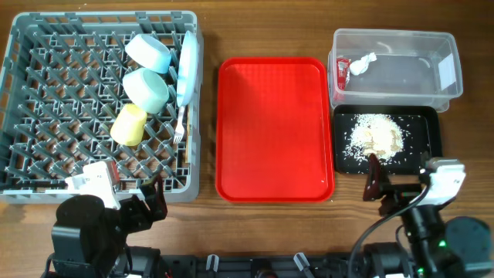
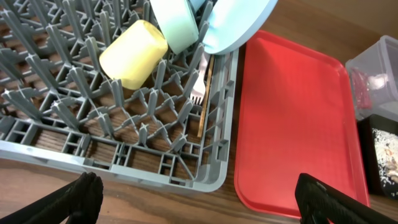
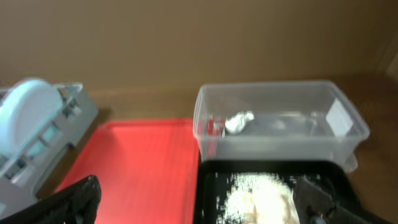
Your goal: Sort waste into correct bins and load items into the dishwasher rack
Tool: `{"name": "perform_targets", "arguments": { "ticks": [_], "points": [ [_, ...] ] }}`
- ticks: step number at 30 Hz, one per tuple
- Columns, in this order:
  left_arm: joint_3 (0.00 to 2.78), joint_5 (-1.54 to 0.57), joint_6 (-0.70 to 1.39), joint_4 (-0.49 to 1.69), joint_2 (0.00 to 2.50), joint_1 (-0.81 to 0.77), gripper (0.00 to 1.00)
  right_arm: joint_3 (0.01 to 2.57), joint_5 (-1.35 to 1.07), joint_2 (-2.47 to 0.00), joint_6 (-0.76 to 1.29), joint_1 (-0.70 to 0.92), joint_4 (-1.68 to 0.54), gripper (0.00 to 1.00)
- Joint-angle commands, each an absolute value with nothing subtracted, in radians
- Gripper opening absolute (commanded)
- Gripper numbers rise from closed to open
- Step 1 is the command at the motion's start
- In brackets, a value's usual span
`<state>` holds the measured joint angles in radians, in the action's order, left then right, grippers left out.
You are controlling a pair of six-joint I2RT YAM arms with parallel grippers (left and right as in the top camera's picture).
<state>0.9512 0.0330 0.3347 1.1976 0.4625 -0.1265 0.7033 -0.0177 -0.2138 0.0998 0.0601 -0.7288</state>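
- Dishwasher rack [image 1: 62, 93], left side of table: holds the blue bowl [image 1: 148, 52], green bowl [image 1: 147, 89], yellow cup [image 1: 128, 124] and plate [image 1: 186, 68], the plate standing on edge by the right wall.
- Fork [image 2: 198, 93] and chopsticks [image 2: 205, 99] lie among the pegs beside the plate.
- Clear tub [image 1: 444, 77], far right: red wrapper [image 1: 342, 73] and napkin [image 1: 361, 64] inside.
- Black tray [image 1: 428, 123], just in front of the tub: rice scraps [image 1: 376, 135] heaped on it.
- Red tray [image 1: 274, 127] in the middle carries nothing.
- Left gripper [image 2: 199, 183]: fingers spread wide, nothing between them, near the rack's front edge.
- Right gripper [image 3: 196, 185]: likewise spread and empty, in front of the black tray.
- Judgement: sorting and loading look complete; nothing visibly left to move.
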Motion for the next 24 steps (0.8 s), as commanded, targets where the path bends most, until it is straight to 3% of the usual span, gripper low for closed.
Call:
{"name": "perform_targets", "arguments": {
  "ticks": [1, 8, 14, 24],
  "points": [
    [0.946, 0.046, 0.322, 1.195, 0.459, -0.130, 1.00, 0.519, -0.035, -0.085, 0.094, 0.058, -0.549, 1.00],
    [0.946, 0.046, 0.322, 1.195, 0.459, -0.130, 1.00, 0.260, -0.042, -0.003, 0.093, 0.063, -0.123, 1.00],
    [0.946, 0.046, 0.322, 1.195, 0.459, -0.130, 1.00, 0.091, -0.042, -0.003, 0.093, 0.065, 0.113, 1.00],
    [0.946, 0.046, 0.322, 1.195, 0.459, -0.130, 1.00, 0.005, -0.042, -0.003, 0.079, 0.065, 0.106, 1.00]
  ]
}}
